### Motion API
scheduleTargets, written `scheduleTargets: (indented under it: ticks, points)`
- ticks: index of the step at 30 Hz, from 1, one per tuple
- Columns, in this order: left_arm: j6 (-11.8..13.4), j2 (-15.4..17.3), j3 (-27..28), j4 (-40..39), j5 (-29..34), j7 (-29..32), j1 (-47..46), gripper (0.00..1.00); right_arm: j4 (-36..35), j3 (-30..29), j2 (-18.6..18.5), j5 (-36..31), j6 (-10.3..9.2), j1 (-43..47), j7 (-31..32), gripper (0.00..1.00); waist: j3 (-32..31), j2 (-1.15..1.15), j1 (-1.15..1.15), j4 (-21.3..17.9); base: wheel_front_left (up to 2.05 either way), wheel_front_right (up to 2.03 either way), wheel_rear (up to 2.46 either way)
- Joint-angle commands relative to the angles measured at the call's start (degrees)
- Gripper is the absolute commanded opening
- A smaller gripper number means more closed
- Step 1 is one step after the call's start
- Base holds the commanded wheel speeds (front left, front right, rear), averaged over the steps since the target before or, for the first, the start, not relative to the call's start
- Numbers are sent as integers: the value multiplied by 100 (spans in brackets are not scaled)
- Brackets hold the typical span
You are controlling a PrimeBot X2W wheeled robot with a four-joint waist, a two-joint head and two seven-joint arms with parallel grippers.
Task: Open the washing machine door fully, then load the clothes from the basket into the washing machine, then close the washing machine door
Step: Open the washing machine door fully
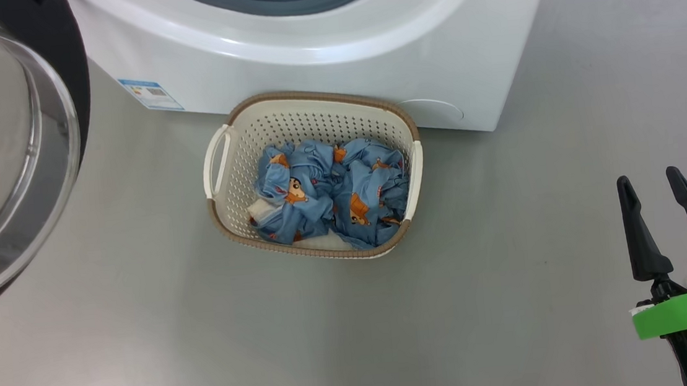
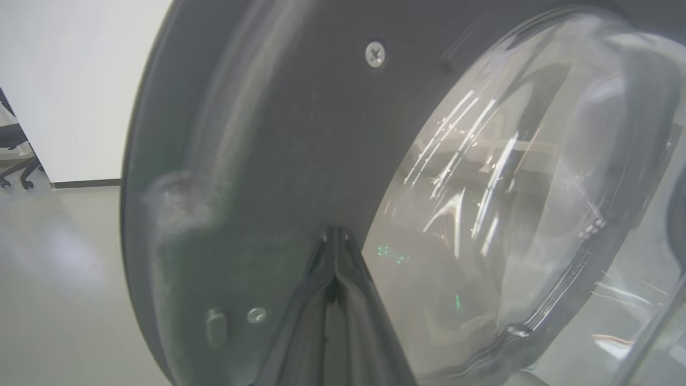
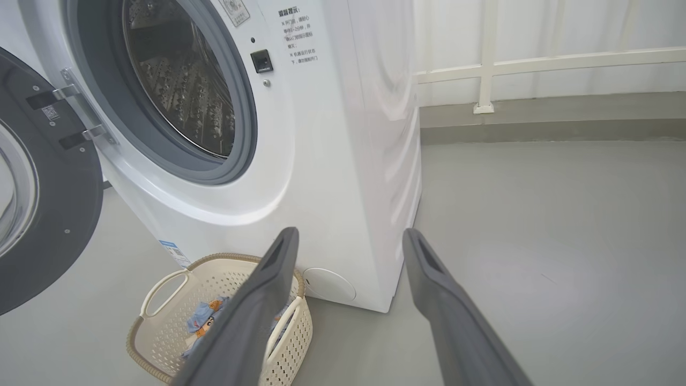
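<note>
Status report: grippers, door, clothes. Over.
Left gripper jaws shut, tips at open washing machine door. Right gripper jaws open, empty. Clothes in basket before washing machine. Only floor between right gripper and basket.

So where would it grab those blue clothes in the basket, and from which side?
Best from straight above, pinching a raised crumpled fold near the middle of the clothes. The basket walls close off every side, leaving just its open top, and the bunched fabric offers ridges the fingers could close on.
</note>
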Motion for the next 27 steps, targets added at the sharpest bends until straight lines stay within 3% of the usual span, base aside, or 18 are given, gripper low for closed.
scheduleTargets:
  ticks: [1,11,19,27]
  points:
    - [12,477,129,-99,75,-36,-95,0,-156,88,-101,-77,33,-123,-54,100,53,0,0,13,0,0,0]
    - [22,648,226,194,367,-36,-313,0,-150,129,-125,-89,33,-167,-54,100,57,0,0,30,0,0,0]
    - [13,378,96,-119,388,-36,36,0,-46,225,-17,-62,33,-15,-54,100,-358,0,0,30,0,0,0]
    - [11,136,-439,-563,29,-36,623,0,46,282,99,5,33,208,-54,100,-896,0,0,151,0,0,0]
